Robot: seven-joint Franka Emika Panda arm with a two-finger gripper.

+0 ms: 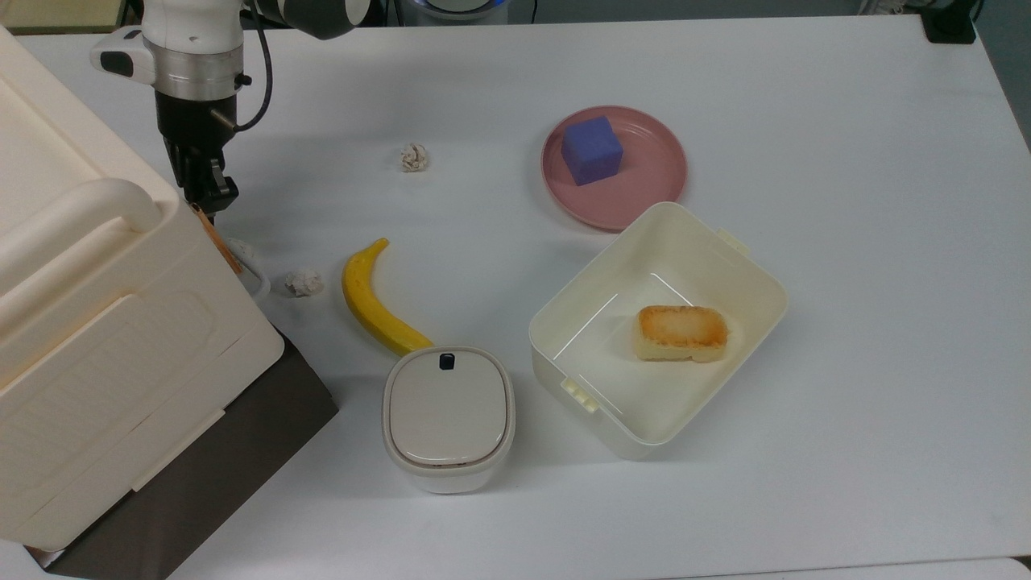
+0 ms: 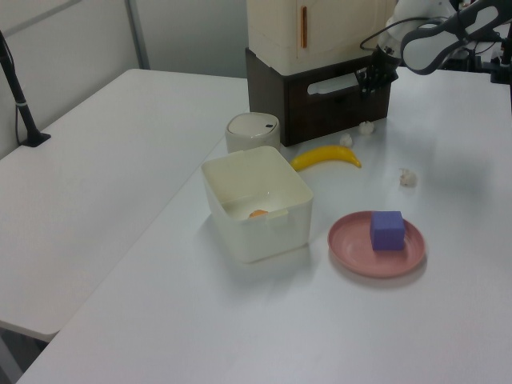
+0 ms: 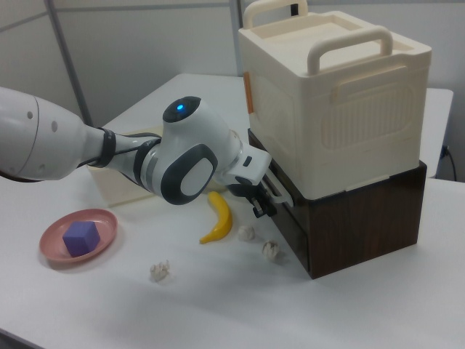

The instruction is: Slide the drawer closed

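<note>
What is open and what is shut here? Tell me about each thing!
Drawer: nearly or fully shut, front about level with the cabinet.
Lunch box: open, a piece of toast inside.
Small pot: lid on.
Cream box: closed.
Plate: holds a purple cube.
Gripper: at the drawer handle.

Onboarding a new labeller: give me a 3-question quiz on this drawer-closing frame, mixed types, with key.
1. True or false: the purple cube lies on the pink plate.
2. What sits inside the open cream container? A) the banana B) a toasted piece of bread C) a paper ball
3. In the left view, what is the tool next to?

Key:
1. True.
2. B: the bread; the banana lies on the table.
3. The drawer, by its white handle, pushed almost flush with the dark cabinet.
</note>
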